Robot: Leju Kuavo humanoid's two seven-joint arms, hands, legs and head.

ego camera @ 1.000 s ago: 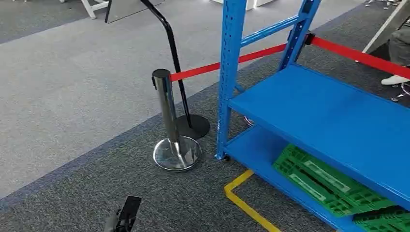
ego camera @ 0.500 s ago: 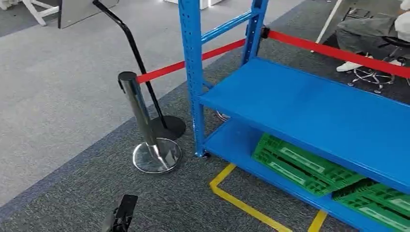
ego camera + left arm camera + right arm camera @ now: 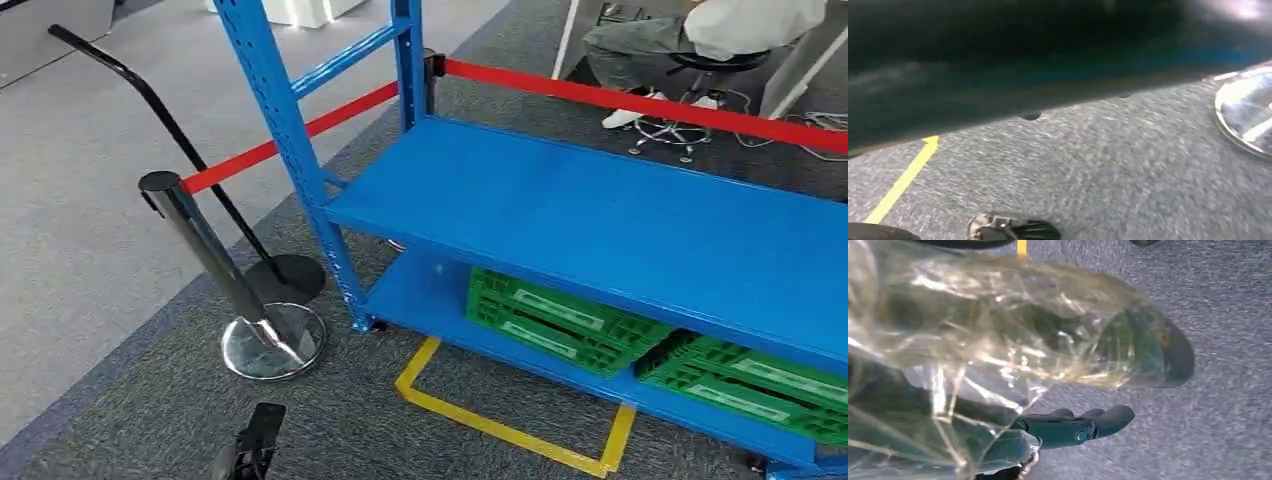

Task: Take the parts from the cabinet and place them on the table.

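My right hand is empty, its dark fingers wrapped in crinkled clear plastic; grey carpet lies beyond it. The blue cabinet rack point(image 3: 600, 220) stands ahead with a bare middle shelf. Two green plastic crates point(image 3: 560, 320) point(image 3: 750, 385) sit on its bottom shelf. My left hand point(image 3: 255, 450) hangs low over the carpet, left of the rack, its dark fingers straight with nothing in them.
A chrome stanchion post point(image 3: 215, 270) with a red belt point(image 3: 270, 150) stands left of the rack, a black stand point(image 3: 285, 275) behind it. Yellow tape point(image 3: 500, 425) marks the floor before the rack. A person sits on a chair point(image 3: 700, 40) beyond it.
The camera has swung to the right: rack, post and belt slid leftward in the picture, and the seated person and a second green crate came more fully into view. My left hand stays low.
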